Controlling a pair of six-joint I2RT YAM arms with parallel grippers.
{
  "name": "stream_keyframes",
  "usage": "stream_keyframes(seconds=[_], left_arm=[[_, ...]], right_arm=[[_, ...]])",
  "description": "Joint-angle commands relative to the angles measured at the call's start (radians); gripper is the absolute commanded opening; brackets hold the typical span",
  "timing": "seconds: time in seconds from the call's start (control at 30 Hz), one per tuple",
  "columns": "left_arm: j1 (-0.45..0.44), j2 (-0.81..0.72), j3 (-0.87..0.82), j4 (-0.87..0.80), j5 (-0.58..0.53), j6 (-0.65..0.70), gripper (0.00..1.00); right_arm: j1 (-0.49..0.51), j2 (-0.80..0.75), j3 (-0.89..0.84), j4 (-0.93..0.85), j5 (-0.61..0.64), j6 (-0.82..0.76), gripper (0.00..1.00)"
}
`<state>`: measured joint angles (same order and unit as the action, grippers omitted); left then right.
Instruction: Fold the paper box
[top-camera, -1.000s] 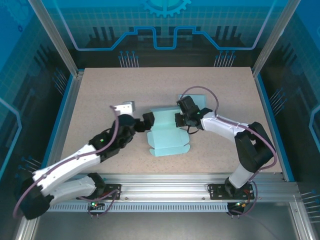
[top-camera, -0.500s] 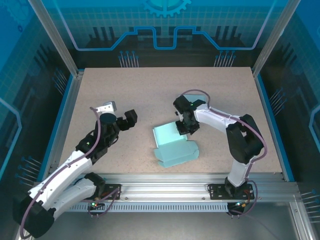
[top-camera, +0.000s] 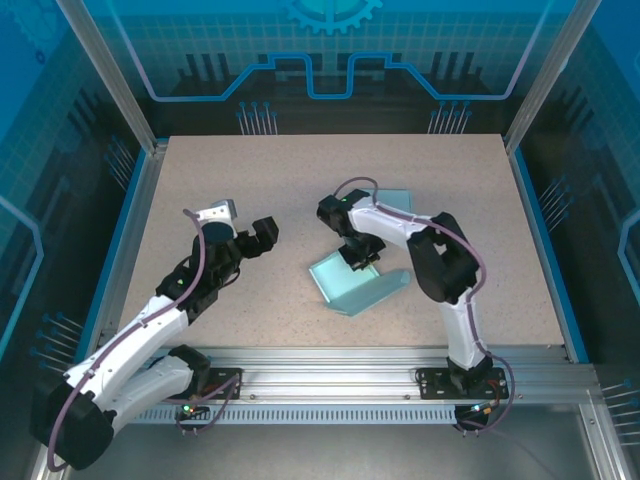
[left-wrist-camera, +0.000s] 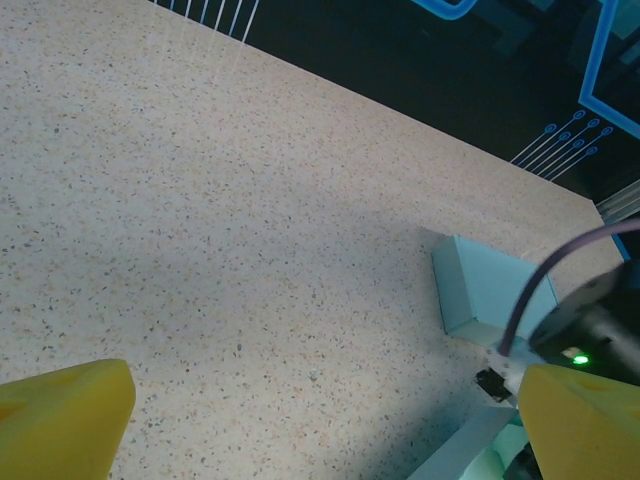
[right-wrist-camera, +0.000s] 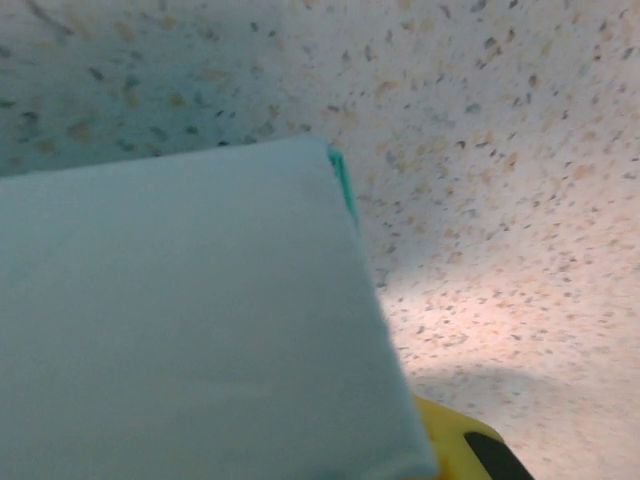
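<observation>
Top external view: paper box (top-camera: 352, 283) lies on the worktop (top-camera: 250, 170). It is a pale blue blank, partly folded, with one panel flat and the flap on its right side standing at a slant. Right pincer (top-camera: 357, 257) is on the far edge of the box, jaws pressed together. Right wrist view has a box panel close under the lens, with one yellow finger (right-wrist-camera: 455, 440) poking out beneath its near corner. Cannot tell whether paper is nipped between the jaws or only pushed down. Left pincer (top-camera: 262, 237) hovers left of the box, well apart from it, spread wide and empty. Second pale blue box (top-camera: 397, 198) sits beyond the paper box, behind the right arm.

Step judged: raising and creasing the walls, roughly mid-fold, box not yet closed.

Next move likely calls for the left pincer to come in and brace the box's left side, so the blank does not slide while the right folds a panel over
</observation>
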<state>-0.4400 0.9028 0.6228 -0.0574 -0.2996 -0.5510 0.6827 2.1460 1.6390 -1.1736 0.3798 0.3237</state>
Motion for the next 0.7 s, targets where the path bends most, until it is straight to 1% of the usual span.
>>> stream_keyframes(seconds=[0.0,0.1,0.23,0.33,0.43,0.53,0.6,0.67], left_arm=[[0.012,-0.001,-0.018,0.028,0.015,-0.001,0.99],[0.015,0.000,-0.020,0.033,0.018,0.000,0.99],[0.017,0.001,-0.021,0.037,0.011,0.008,0.99],[0.021,0.002,-0.023,0.047,0.011,0.011,0.99],[0.024,0.010,-0.023,0.053,0.008,0.010,0.99],[0.028,0.019,-0.023,0.052,0.000,0.015,0.99],[0.030,0.030,-0.021,0.049,-0.011,0.016,0.99],[0.035,0.040,-0.021,0.047,-0.017,0.016,0.99]], right_arm=[[0.018,0.164,0.039,-0.079,0.203,0.013,0.00],[0.028,0.238,0.099,-0.094,0.234,0.013,0.01],[0.039,0.253,0.116,-0.053,0.237,-0.041,0.03],[0.050,0.268,0.132,-0.022,0.266,-0.096,0.04],[0.052,0.282,0.166,-0.021,0.286,-0.125,0.15],[0.055,0.255,0.190,-0.021,0.282,-0.134,0.34],[0.059,0.223,0.205,-0.021,0.266,-0.143,0.51],[0.065,0.190,0.223,-0.029,0.259,-0.144,0.58]])
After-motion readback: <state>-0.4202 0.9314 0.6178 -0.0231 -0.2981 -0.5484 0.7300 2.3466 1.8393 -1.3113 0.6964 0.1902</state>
